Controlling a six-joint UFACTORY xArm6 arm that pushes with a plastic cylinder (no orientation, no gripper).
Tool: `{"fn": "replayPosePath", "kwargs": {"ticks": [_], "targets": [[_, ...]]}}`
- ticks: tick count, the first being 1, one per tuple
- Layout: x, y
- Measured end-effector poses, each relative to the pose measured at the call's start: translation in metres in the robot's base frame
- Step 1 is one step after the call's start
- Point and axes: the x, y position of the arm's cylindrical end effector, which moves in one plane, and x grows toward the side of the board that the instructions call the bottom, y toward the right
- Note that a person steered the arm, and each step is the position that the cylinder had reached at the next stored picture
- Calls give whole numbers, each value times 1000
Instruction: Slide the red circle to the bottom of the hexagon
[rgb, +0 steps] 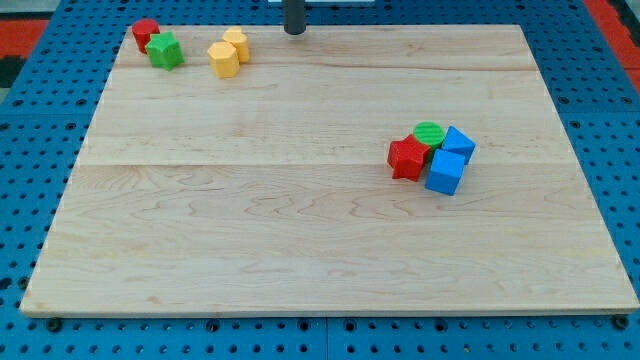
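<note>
Pale wooden board (300, 220) on blue pegboard, and up at eleven o'clock sits the red circle (145, 33), touching a green block (165, 50). It looks light, rigid, slick-sliding: best pushed square on its flank. Yellow hexagon (224, 59) lies toward three o'clock beside another yellow block (237, 43). The rod's tip (294, 31) hovers beyond, touching nothing.
</note>
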Motion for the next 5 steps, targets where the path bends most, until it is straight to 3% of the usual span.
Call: {"fn": "replayPosePath", "kwargs": {"ticks": [5], "targets": [[0, -194]]}}
